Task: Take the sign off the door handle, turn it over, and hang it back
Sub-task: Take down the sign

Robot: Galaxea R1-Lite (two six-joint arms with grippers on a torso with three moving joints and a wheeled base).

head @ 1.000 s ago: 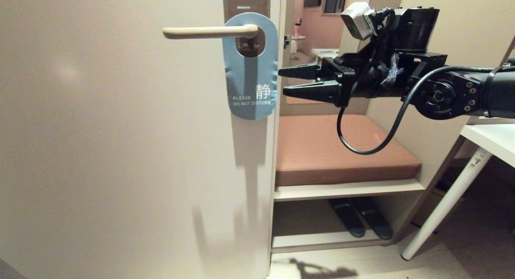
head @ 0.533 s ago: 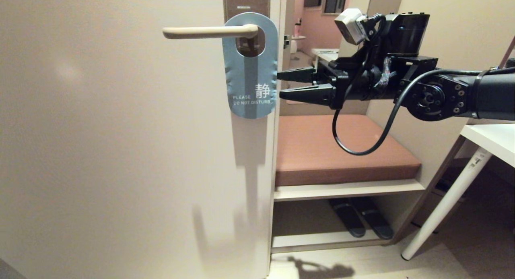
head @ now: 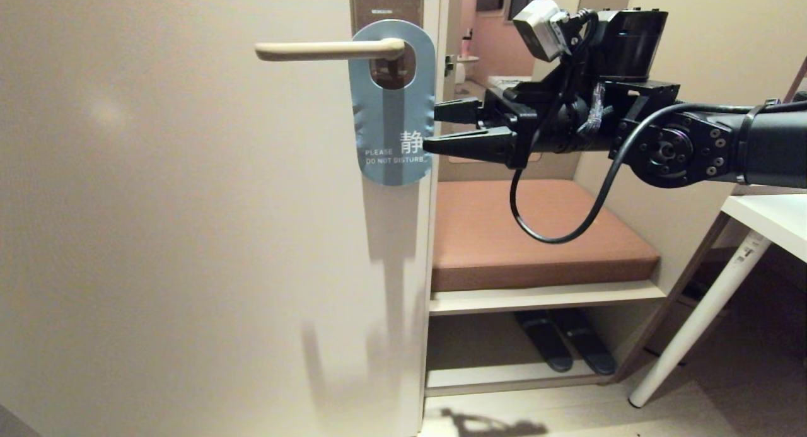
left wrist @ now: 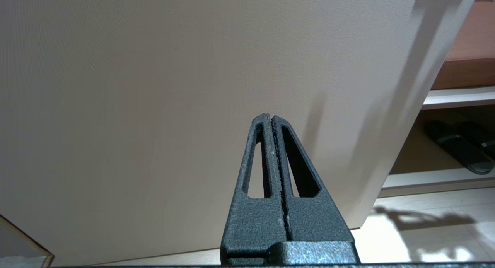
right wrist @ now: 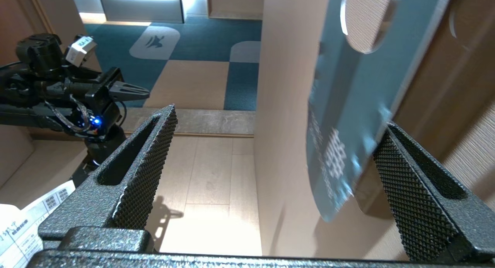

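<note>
On the door handle (head: pixel 328 48) the sign (head: pixel 394 106) hangs blue face out, and the right gripper (head: pixel 432 128), fingers apart straddling its edge, looks ready to grasp, needing a firm pinch before lifting; the left gripper (left wrist: pixel 270 119) rests closed.

My fingers (right wrist: pixel 417 186) stand wide around the sign (head: pixel 394 109) edge; the door (head: pixel 189 235) blocks behind it.
</note>
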